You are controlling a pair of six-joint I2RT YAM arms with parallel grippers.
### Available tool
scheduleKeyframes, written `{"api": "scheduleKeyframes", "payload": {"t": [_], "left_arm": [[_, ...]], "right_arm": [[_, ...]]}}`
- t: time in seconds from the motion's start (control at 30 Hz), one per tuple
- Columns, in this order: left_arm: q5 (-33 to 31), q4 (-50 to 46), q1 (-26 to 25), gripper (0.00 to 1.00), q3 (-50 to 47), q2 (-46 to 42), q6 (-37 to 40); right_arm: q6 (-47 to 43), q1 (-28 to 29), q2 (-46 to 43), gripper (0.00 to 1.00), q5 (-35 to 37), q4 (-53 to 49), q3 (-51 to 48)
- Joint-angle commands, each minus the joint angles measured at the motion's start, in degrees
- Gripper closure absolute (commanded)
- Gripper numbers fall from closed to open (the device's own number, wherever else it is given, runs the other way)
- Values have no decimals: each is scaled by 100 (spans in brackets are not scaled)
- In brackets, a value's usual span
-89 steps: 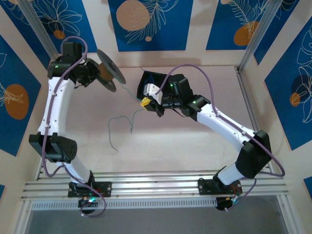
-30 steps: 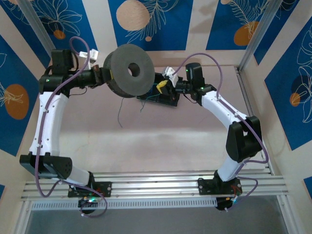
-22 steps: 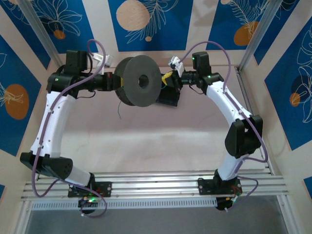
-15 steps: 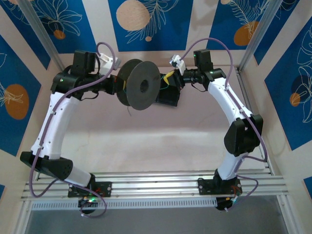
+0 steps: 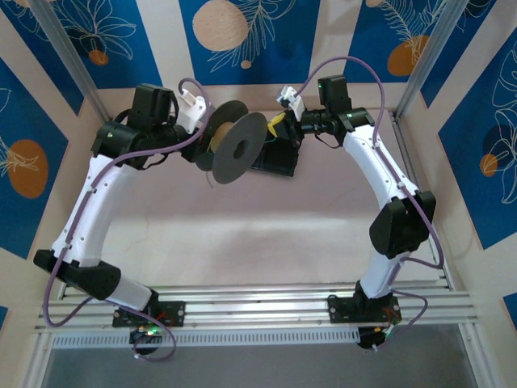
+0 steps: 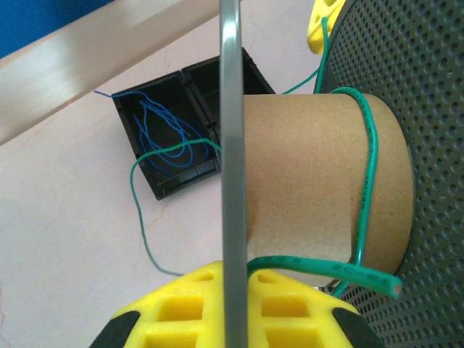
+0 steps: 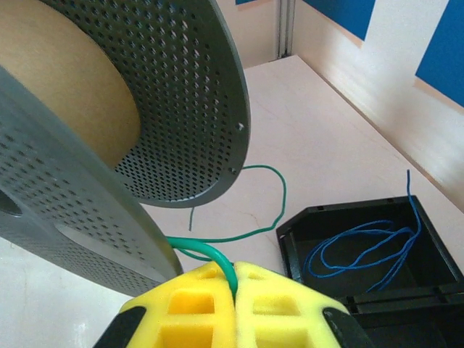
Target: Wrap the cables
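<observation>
- Left gripper (image 6: 230,293) is clamped on the flange of one spool (image 6: 304,181).
- Right gripper (image 7: 235,279) pinches one green cable (image 7: 205,251), looped round the spool core.
- Blue cable (image 7: 359,246) lies coiled in one black tray (image 7: 438,275) on the surface (image 7: 312,123).

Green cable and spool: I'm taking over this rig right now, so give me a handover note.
Left gripper shut on the spool, at its flange.
Right gripper shut on the green cable beside the spool.
Done: roughly one green turn around the cardboard core.
Left: wind in the green slack trailing on the table, then the blue cable, loose in the black tray.
</observation>
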Motion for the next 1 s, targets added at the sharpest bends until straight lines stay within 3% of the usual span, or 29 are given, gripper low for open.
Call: {"api": "scheduleKeyframes", "payload": {"t": [0.0,0.1,0.23,0.4,0.6,0.7,0.83,0.97], "left_arm": [[193,180,17,100,429,42,-129],[299,287,17,100,446,23,-318],[325,215,50,100,603,-9,-517],[169,36,149,100,1061,79,-1057],[135,161,185,100,1516,169,-2183],[191,433,194,100,1453,187,-2893],[369,911,184,100,1205,115,-3790],[456,1327,184,100,912,-68,-4411]], "right_arm": [[381,-24,-595,79,-287,763,-480],[541,-70,-810,61,-52,1354,-995],[1022,-314,-943,58,-22,1857,-1411],[1957,-516,-1353,41,-331,2758,-2271],[3291,-415,-2064,0,-554,4287,-3752],[4105,-214,-2307,1,-188,5064,-4392],[4312,427,-2416,1,836,5595,-4946],[5576,533,-2184,0,1631,7415,-5839]]}}
